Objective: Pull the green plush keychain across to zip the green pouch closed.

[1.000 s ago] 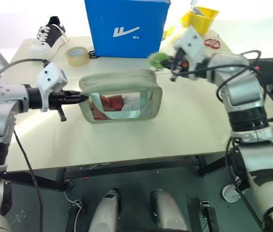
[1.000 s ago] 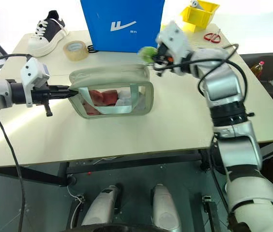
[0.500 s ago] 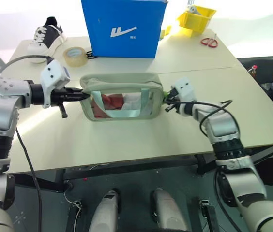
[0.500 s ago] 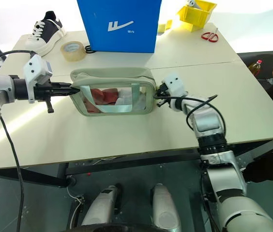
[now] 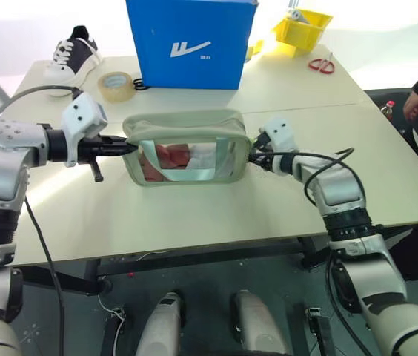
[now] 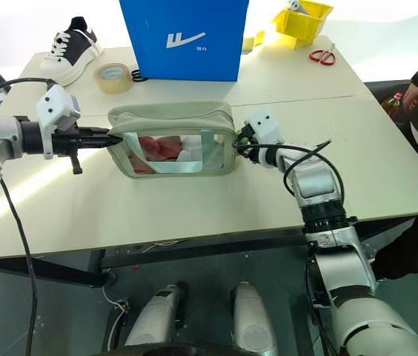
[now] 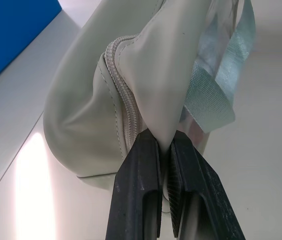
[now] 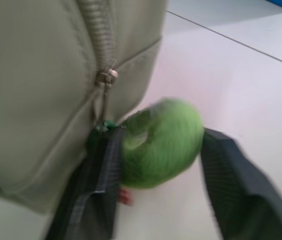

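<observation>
Your right gripper (image 8: 156,175) has spread its fingers; the green plush keychain (image 8: 162,142) sits loose between them, resting against one finger (image 8: 101,170) and clear of the other. A second ago it was clamped on the plush and held high over the pouch's right end; now it has come down beside the pouch and let go. The zipper pull (image 8: 107,77) sits at the right end of the green pouch (image 5: 187,148), and the teeth look meshed along the top (the full run is hard to check), so you can probably count the zip as closed and the release as the last step.

Your left gripper (image 7: 165,165) is pinched tight on a fold of fabric at the pouch's left end, anchoring it.

The pouch lies mid-table, nearer the front edge than the blue box (image 5: 190,41) behind it. Materials: matte sage fabric, boxy with rounded corners, clear window, woven strap (image 7: 216,95); the plush is fuzzy, oval, lime-green.
</observation>
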### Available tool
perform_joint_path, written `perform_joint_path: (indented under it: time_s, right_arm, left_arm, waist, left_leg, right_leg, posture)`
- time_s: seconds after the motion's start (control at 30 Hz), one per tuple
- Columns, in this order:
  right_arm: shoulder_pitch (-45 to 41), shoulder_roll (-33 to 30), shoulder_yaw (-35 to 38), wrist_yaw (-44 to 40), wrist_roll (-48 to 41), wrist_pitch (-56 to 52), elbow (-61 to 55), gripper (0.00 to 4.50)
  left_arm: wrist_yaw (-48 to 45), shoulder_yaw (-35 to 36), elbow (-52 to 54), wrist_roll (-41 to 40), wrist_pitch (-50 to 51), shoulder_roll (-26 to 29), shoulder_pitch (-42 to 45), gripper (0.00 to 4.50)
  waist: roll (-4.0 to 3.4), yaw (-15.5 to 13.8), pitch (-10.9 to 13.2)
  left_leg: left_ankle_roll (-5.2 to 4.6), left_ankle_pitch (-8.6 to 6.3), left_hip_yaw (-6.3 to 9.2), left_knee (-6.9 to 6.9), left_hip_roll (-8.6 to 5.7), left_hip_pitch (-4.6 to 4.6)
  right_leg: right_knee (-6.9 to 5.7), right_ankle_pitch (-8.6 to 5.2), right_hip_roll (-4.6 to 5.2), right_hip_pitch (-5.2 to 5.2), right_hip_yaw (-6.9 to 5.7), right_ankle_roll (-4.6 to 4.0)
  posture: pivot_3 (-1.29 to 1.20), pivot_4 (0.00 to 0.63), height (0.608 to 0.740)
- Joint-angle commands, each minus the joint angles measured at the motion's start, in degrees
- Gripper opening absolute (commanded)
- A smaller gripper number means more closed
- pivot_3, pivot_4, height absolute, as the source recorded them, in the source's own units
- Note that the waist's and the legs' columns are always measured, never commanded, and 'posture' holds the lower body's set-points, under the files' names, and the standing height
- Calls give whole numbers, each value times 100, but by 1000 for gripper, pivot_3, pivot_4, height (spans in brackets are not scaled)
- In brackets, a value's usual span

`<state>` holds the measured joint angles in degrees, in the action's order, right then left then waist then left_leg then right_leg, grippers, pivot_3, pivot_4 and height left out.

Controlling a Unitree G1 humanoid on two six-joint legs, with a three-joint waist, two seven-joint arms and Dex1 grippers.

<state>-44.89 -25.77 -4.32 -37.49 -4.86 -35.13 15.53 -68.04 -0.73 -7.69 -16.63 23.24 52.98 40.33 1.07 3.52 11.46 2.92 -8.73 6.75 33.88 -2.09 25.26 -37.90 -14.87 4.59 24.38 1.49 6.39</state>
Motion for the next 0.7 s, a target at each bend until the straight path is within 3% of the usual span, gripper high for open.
perform_joint_path:
  time_s: [0.03,0.07,0.2,0.3,0.4,0.6,0.63,0.7]
  right_arm:
    - [-323,-568,187,-467,-105,84,-261,4104]
    - [-413,-810,232,-695,-152,89,-241,4455]
    - [-848,-1727,382,-1998,-557,438,-141,4455]
    - [-688,-2315,468,-3506,-1539,24,-956,4455]
    - [-484,-2519,334,-3835,-1767,-79,-1563,4500]
    - [-566,-2077,392,-3186,-1772,-130,-1809,4500]
    - [-574,-2052,391,-3140,-1756,-112,-1788,4500]
    - [-580,-2043,399,-3090,-1754,-77,-1763,4500]
  left_arm:
    - [38,231,147,-13,-26,130,-8,0]
    - [43,237,143,-10,-33,134,-14,0]
    - [75,257,119,-8,-36,133,-12,0]
    - [108,291,81,-30,-36,107,8,0]
    - [131,387,49,-195,167,55,106,1078]
    - [147,855,202,-890,1330,232,381,4077]
    - [97,953,214,-1042,1565,314,432,4427]
    - [173,1160,160,-1217,1877,433,561,4427]
  waist:
    - [0,0,0]
    - [-2,-2,1]
    - [-9,-5,5]
    - [-8,-1,5]
    - [-4,42,2]
    - [-4,35,3]
    - [-4,36,3]
    - [-5,35,3]
  left_leg:
    - [0,0,0,0,0,0]
    - [0,0,0,0,0,0]
    - [0,0,-1,0,-1,1]
    - [-3,-2,-1,-2,1,0]
    - [-7,-5,-1,1,3,0]
    - [-7,-5,0,6,3,-4]
    - [-7,-5,0,6,3,-3]
    - [-7,-5,0,7,1,0]
  right_leg:
    - [0,0,0,0,0,0]
    - [0,0,0,0,0,0]
    - [2,-1,1,0,0,1]
    - [3,-2,1,0,-1,3]
    - [2,-4,-1,-2,-1,5]
    - [-1,-4,0,-7,-1,5]
    - [-1,-4,0,-6,-1,5]
    - [-1,-4,2,-4,-1,5]
  posture:
    - [0,150,740]
    - [0,150,740]
    - [0,150,740]
    - [0,150,740]
    - [0,150,740]
    - [0,150,740]
    - [0,150,740]
    - [0,150,740]
